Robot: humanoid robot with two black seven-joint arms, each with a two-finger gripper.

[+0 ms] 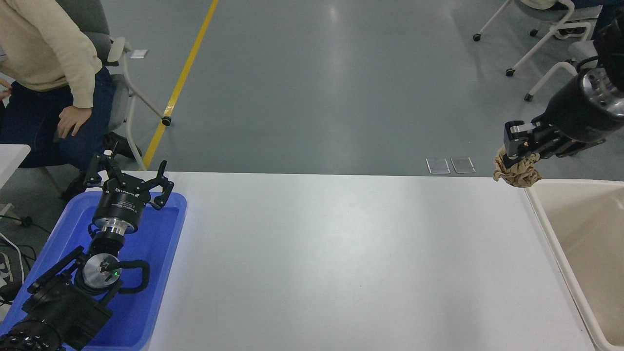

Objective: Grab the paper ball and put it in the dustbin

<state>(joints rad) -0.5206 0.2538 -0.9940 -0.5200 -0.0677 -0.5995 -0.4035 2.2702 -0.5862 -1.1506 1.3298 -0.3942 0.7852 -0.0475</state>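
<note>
Your right black gripper (517, 155) is clamped on the crumpled tan paper ball (516, 172) — aloft beside the cream plastic dustbin's (546, 228) far corner; left gripper (127, 176) splayed apart.

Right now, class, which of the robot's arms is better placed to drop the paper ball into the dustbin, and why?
The right. Its hand already grips the paper ball, lifted beside the dustbin's far corner. The left hand sits open over the blue tray, across the table.
</note>
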